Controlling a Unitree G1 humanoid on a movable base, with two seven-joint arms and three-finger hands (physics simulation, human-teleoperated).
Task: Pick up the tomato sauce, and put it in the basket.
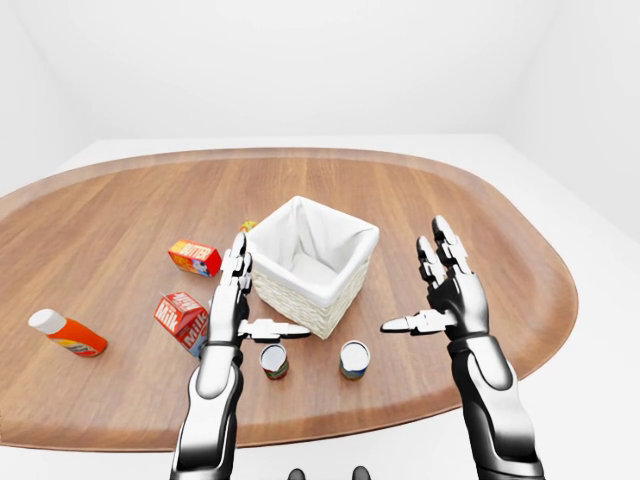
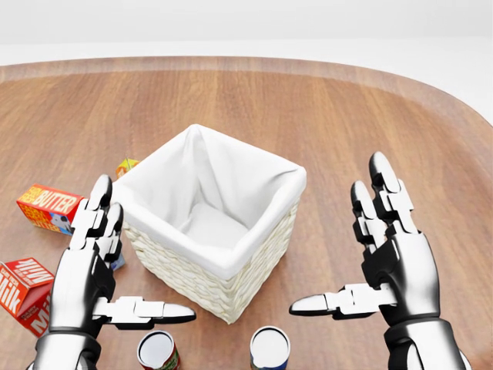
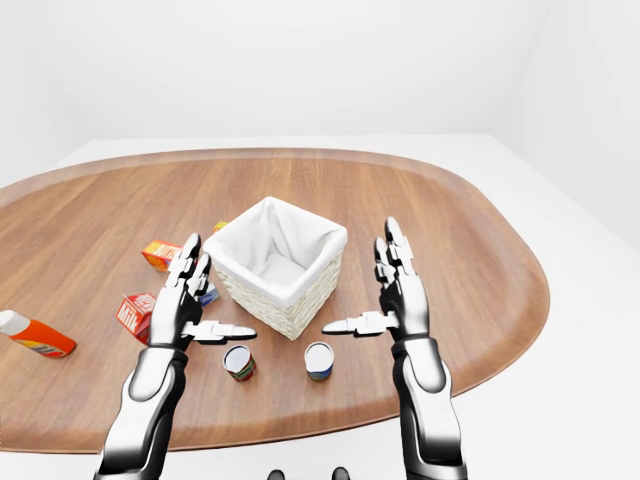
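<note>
Both hands, left [image 2: 88, 270] and right [image 2: 393, 254], are held spread wide with nothing grasped, one on each side of the basket [image 2: 212, 289]. The red sauce can [image 1: 274, 361] is seen upright on the table [image 1: 480, 215], just below the left thumb and beside a blue can [image 1: 353, 359].

Oval wood table [image 1: 480, 210], white floor around it. Blue-label can [image 1: 353, 359] upright near the table's bottom edge in the left-eye view. Left of centre: butter box [image 1: 195, 257], milk carton [image 1: 181, 319] below it, orange bottle [image 1: 67, 333] lying on its side, far left, well apart from both.
</note>
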